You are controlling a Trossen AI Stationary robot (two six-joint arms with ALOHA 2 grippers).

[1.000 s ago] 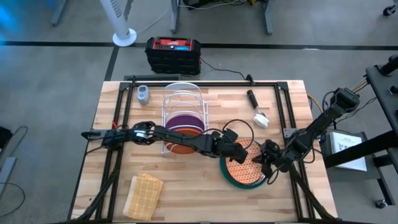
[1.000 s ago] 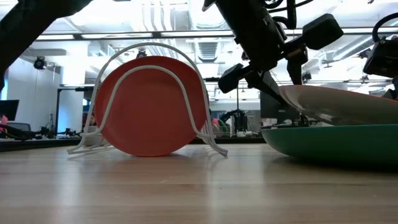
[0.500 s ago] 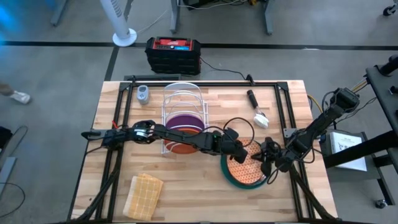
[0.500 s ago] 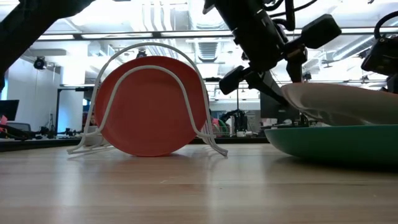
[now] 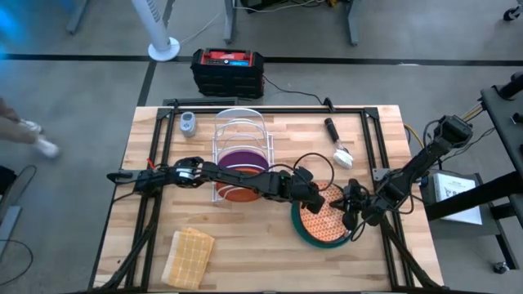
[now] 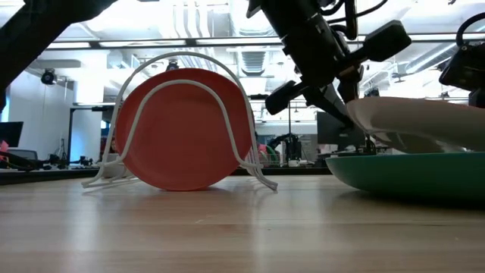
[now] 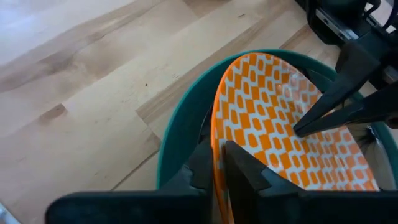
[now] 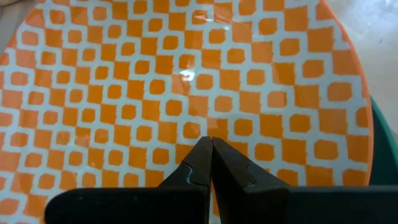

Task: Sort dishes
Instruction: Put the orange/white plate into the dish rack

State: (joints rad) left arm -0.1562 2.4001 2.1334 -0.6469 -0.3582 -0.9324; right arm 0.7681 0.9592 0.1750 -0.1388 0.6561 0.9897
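Left gripper [image 7: 214,163], open a moment ago, now pinches the rim of the orange-patterned plate [image 7: 286,130], tilted in the teal plate [image 5: 306,233] right of centre; lifting can begin. Right gripper [image 8: 210,160], fingers pressed together, props the plate's face.

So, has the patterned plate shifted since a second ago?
Yes, slightly. In the low view the orange-patterned plate, pinched at its rim by the left end effector, has lifted and levelled a little over the teal plate, which has shifted slightly right.

overhead looking down, table-level sideways, both wrist cameras close on patterned plate [image 7: 292,137]
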